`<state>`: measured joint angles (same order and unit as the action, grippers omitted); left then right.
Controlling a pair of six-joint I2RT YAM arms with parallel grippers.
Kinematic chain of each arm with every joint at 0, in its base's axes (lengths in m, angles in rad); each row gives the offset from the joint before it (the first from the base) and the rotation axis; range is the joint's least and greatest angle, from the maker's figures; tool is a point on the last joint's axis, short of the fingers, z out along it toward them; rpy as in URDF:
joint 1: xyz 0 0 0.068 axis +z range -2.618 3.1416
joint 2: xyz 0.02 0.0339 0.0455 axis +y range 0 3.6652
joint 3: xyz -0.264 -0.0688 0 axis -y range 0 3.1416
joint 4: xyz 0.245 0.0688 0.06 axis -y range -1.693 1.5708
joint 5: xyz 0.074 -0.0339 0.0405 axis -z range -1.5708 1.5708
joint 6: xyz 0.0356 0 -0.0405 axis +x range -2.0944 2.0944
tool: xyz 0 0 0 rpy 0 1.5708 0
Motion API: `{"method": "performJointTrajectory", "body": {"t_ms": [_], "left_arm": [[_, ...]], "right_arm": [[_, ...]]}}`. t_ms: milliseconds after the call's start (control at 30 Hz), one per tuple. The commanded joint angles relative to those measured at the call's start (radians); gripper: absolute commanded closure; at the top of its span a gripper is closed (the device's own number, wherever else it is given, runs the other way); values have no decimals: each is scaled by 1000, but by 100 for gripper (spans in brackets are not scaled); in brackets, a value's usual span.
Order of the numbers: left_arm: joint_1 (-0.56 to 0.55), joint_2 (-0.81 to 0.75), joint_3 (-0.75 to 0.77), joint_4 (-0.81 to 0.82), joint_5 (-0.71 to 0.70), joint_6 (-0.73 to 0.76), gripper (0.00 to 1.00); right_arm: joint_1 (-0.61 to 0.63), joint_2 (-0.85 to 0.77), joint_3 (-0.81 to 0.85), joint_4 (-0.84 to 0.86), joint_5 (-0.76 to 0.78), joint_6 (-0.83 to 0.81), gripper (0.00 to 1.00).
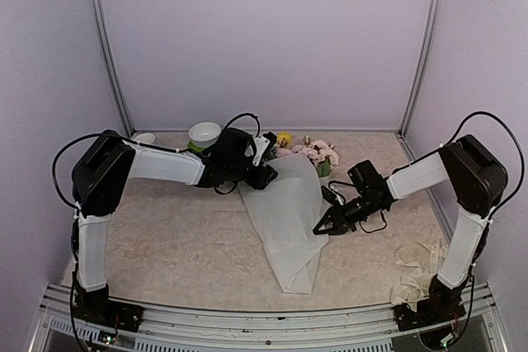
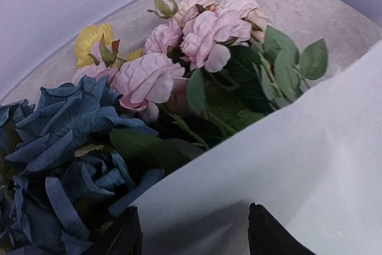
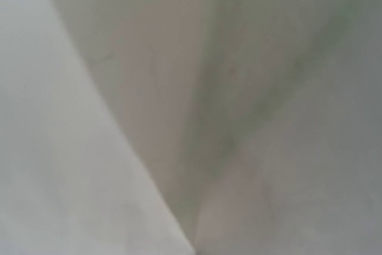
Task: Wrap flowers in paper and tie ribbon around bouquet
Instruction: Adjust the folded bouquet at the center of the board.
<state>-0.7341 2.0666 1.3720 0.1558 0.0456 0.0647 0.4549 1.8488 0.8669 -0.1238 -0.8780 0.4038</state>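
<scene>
The paper (image 1: 289,212) lies folded over the flowers as a long white cone, its narrow end towards the near edge. Pink blooms (image 1: 318,154) and a yellow one (image 1: 284,138) stick out at the far end. In the left wrist view, blue heads (image 2: 59,147), pink blooms (image 2: 197,34) and leaves show above the paper's edge (image 2: 286,147). My left gripper (image 1: 271,159) (image 2: 194,237) is open at the cone's top left, paper lying between its fingers (image 2: 122,237). My right gripper (image 1: 321,227) is shut on the paper's right edge; its own view shows paper with green stems dimly visible through it. The ribbon (image 1: 417,269) lies loose at the near right.
A white bowl (image 1: 204,133) with something green beside it stands behind my left arm, and a small white cup (image 1: 144,138) sits at the far left. Walls close in the table on three sides. A metal rail (image 1: 264,319) runs along the near edge.
</scene>
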Motion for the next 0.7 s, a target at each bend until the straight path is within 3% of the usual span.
{"method": "performJointTrajectory", "body": {"t_ms": [0,233,500,667], "left_arm": [[19,121,134,-130,-91,5,41],[50,220,222,-205,-140,-47,42],[34,234,209,-197,-137,-29,42],[30,232,201,-190,-140,-29,42]], "right_arm": [[0,-43,-37,-81,-13,-41,100],[-1,-104,-95,-15,35,22,95],[-4,-128,-83,61,163,96,48],[-23,-71,-48,117,223,143,46]]}}
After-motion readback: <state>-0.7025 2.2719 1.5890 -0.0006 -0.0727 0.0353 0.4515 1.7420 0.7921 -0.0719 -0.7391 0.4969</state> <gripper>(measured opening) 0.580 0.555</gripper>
